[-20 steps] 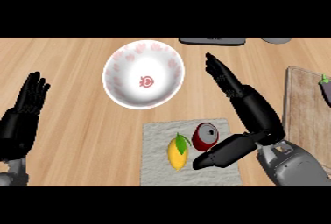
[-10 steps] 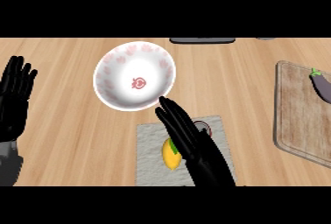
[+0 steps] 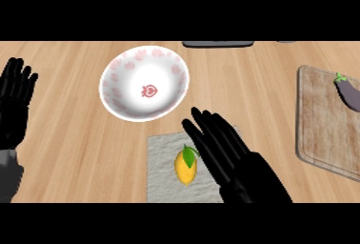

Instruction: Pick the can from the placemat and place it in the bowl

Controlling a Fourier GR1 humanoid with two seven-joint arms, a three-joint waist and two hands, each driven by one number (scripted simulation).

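Observation:
The white bowl (image 3: 145,84) with pink markings and a red mark inside sits on the wooden counter at upper centre. Below it lies the grey placemat (image 3: 160,164), with a yellow mango-like fruit (image 3: 185,165) on it. My right hand (image 3: 228,157) stretches over the placemat's right part, fingers straight and pointing up-left toward the bowl. The can does not show; the hand covers the spot where it stood. My left hand (image 3: 15,97) rests open at the left edge, fingers up.
A wooden cutting board (image 3: 320,124) lies at the right with a purple eggplant (image 3: 349,90) on it. A dark object (image 3: 218,44) sits at the counter's far edge.
My right hand has swung left from beside the can to lie over the placemat, and the can has gone out of sight beneath it. The view has shifted slightly.

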